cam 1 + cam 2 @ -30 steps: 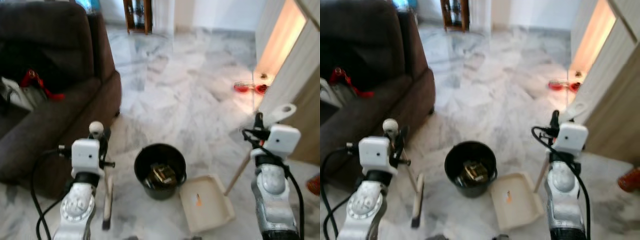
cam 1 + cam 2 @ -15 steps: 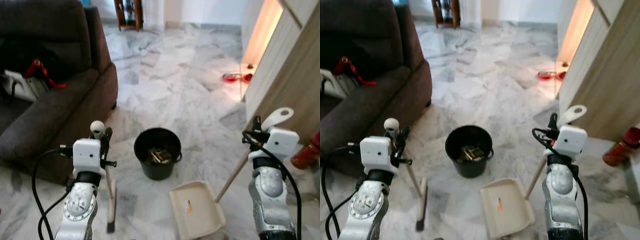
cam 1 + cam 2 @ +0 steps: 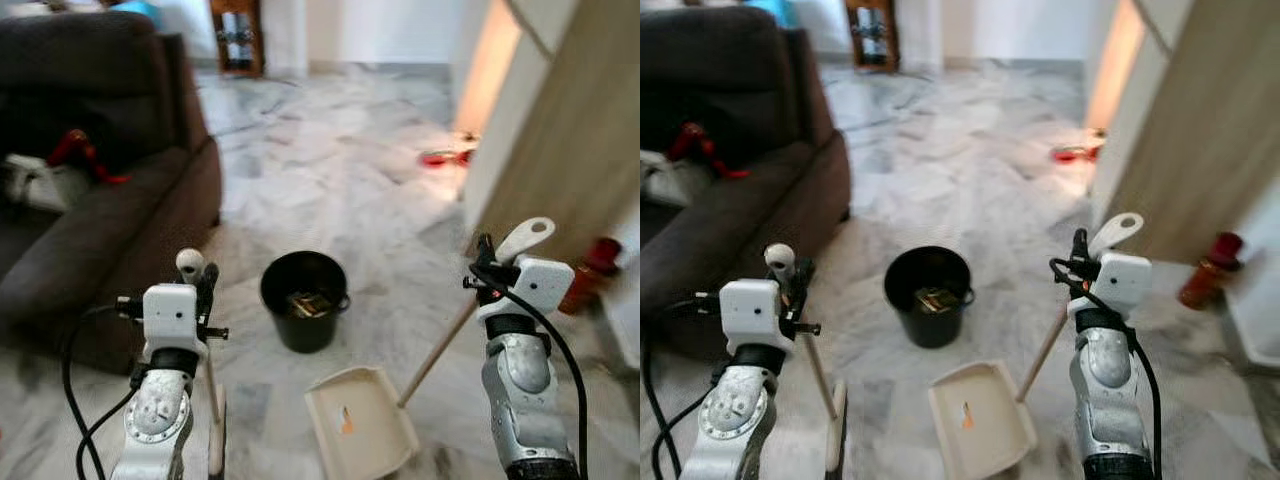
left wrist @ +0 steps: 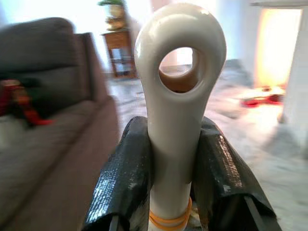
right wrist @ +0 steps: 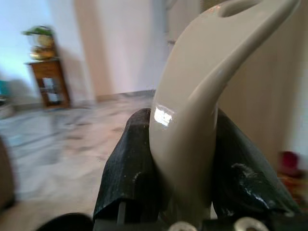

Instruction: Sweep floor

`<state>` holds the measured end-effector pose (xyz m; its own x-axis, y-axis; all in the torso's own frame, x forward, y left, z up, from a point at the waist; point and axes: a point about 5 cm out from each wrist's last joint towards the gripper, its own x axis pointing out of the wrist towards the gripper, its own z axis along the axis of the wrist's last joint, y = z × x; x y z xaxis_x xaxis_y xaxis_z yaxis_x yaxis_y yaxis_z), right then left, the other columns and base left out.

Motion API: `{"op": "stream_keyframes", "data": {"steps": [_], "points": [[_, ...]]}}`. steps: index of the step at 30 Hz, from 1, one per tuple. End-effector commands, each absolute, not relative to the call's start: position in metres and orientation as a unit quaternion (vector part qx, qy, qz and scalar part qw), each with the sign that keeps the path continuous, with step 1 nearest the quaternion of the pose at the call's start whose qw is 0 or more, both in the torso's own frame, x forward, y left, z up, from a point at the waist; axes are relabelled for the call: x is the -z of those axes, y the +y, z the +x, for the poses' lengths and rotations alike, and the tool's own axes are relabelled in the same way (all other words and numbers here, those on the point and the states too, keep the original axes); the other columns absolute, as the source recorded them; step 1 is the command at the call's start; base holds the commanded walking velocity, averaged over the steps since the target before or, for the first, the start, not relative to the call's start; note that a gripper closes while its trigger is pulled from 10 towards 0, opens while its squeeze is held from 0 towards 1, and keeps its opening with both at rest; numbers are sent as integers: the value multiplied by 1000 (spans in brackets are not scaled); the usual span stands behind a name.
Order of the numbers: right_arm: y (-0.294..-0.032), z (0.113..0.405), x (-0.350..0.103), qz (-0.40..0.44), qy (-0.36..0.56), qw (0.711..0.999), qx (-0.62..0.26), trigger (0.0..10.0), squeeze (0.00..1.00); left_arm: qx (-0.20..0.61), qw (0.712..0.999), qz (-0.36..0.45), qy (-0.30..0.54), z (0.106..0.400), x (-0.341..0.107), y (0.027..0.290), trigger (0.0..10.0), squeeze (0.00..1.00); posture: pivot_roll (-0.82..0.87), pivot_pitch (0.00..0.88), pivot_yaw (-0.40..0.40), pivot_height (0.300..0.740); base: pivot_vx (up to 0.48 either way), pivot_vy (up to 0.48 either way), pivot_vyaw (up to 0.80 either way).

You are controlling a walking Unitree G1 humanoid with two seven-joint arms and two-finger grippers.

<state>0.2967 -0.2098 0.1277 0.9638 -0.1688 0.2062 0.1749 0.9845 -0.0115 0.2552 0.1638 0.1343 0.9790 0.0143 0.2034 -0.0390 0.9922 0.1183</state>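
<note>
- Robot is backing off and turning a bit: the black bucket is sitting farther up the head views than a second ago, and more wooden wall plus a red bottle by it are coming into frame on the right.
- The left gripper is staying clamped on the broom handle, both black fingers pressing its white looped end; the broom head is trailing on the marble floor just beside the left arm.
- The right gripper is staying clamped on the dustpan handle; the cream dustpan is resting on the floor near the bucket, now apart from it, not beside its rim.
- A small orange sticker is stuck on the pan; the bucket is holding some debris.
- Judgement: the dumping spot is being left and both tools are being dragged along, so the robot is probably repositioning for the next patch to sweep.
- The dark sofa is sitting to the left.
</note>
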Motion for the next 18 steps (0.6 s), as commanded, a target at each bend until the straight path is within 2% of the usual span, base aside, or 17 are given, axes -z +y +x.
{"op": "stream_keyframes", "data": {"steps": [1, 18], "points": [[-214, 301, -141, -13, -127, 988, 91, 10000, 0, -2, 988, 53, -142, 260, -149, 156, 10000, 0, -52, 64, 15, 740, 0, 0, -800], [-230, 300, -148, -21, -143, 982, 118, 10000, 0, 25, 989, 43, -141, 276, -147, 148, 10000, 0, -126, 82, 37, 740, 0, 0, -800]]}}
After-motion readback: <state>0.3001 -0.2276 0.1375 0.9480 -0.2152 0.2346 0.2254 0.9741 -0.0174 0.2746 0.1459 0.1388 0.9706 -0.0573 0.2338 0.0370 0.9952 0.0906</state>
